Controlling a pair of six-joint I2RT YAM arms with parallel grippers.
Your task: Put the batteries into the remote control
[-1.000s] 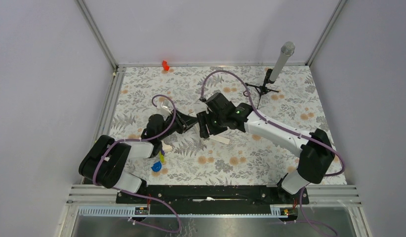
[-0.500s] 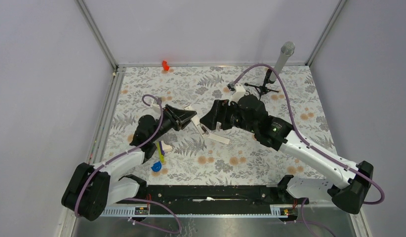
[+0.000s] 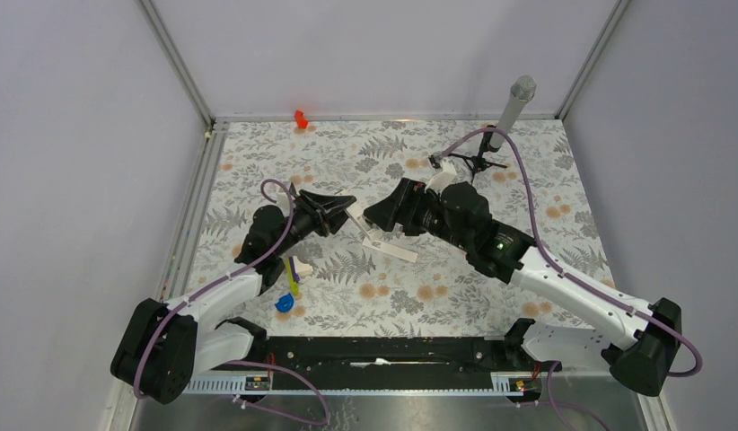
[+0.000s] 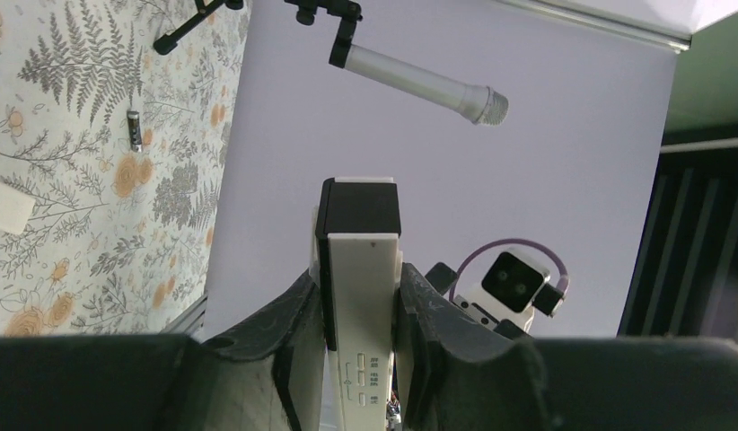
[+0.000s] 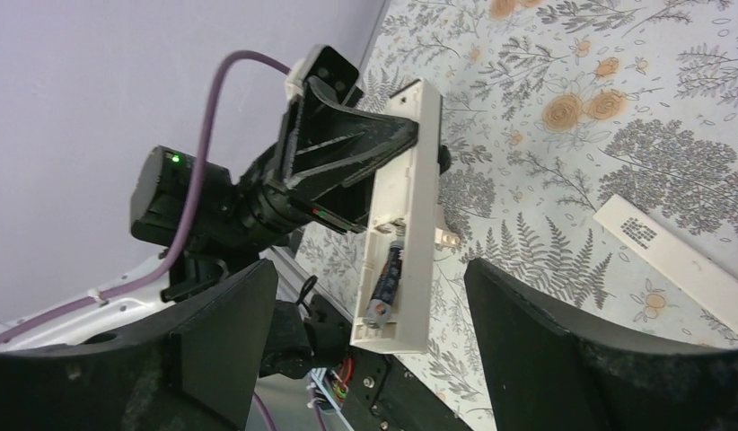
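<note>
Above the table [image 3: 527,193], our left gripper [image 4: 358,301] clamps the remote control [image 5: 403,202] by its long edges; our right gripper [image 5: 374,346] gapes empty beside it. One battery [image 5: 387,278] lies inside. We judge both light, rigid, slippery: grip mid-length.

Robotics lab test cell: a left robot arm [image 3: 217,292] and a right robot arm [image 3: 572,287], black and white with purple cables [image 5: 207,108], are bolted to a black rail [image 3: 374,348] at the near edge of a table [image 3: 258,153] covered in a grey fern-and-flower print. Plain lilac walls [image 3: 383,54] and aluminium frame posts [image 3: 175,61] box the table in. A microphone [image 3: 512,109] on a small black tripod stands near its far right corner.
</note>
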